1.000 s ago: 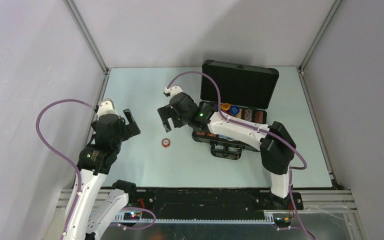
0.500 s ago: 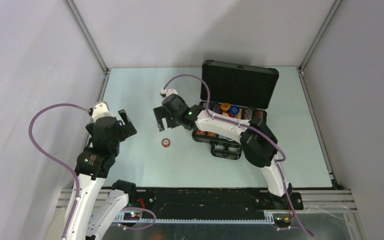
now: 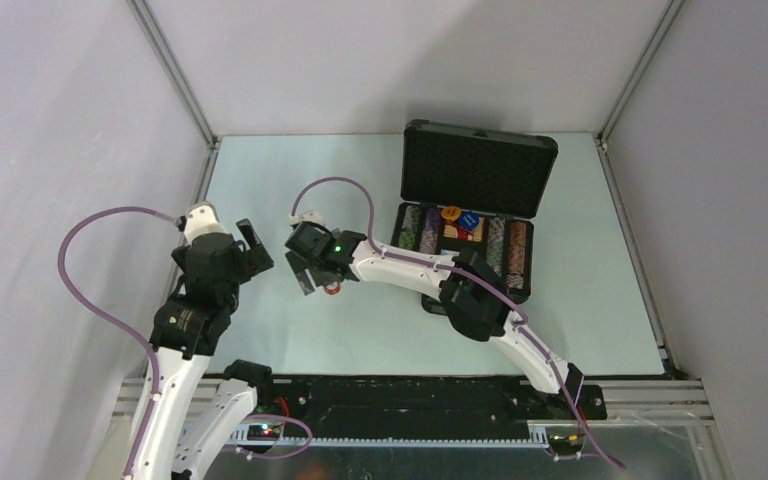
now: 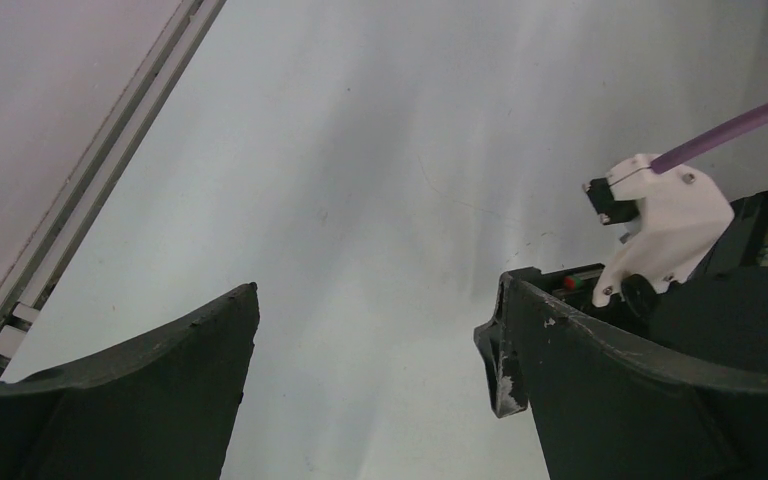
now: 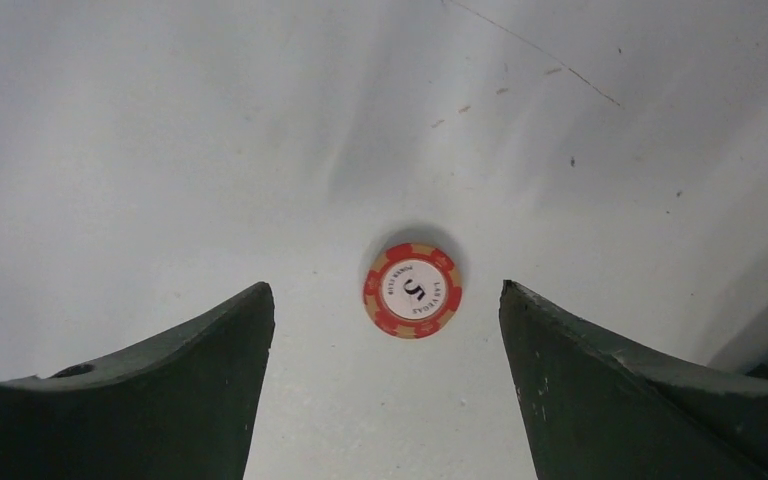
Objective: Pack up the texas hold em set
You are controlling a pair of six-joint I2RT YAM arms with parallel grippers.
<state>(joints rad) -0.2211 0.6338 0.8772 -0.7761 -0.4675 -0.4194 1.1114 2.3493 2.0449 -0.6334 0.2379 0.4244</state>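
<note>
On the worktop [image 3: 280, 180], left of the open black case [image 3: 478, 170], we see a red-white chip [image 5: 413, 290] lying flat between the right jaws, which stand open without touching it. The left jaws are open too, holding nothing.

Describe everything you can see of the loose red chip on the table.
The chip is a small round disc with a red rim broken by tan blocks and a white centre printed with a 5 and lettering. It lies flat on the pale table. The right hand hangs over it, fingers open on either side, not touching.
</note>
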